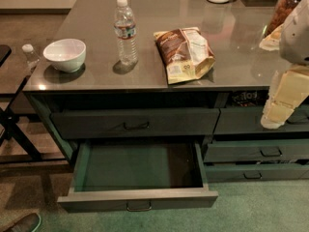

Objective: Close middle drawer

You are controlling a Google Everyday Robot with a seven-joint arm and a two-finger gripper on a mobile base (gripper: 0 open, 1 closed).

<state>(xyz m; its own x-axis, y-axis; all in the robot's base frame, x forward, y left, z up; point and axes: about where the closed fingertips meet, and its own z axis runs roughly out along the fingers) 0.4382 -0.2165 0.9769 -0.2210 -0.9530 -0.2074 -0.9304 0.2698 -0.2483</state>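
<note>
Green carpet runs under a grey-topped kitchen island, and nearest the camera the middle drawer [140, 198] stands fully open, low at centre, well clear of the cabinet face. Its front is low and dark grey-green with a small dark metal handle [139, 207] at the middle; the green inner walls and floor are bare. A shoe [24, 222] sits at the lower left corner, close to the front's left end. The gripper [276, 111], cream-coloured, hangs at the right, level with the upper drawer [135, 123] and well apart from the open one; it is wide open. The likely trouble is a push landing off-centre from that right side, which could skew the drawer on its runners, or a descent that clips the narrower drawers [256, 151]. Farther back, the counter [231, 66] holds a snack bag [186, 52], a water bottle [125, 30] and a white bowl [64, 54].
</note>
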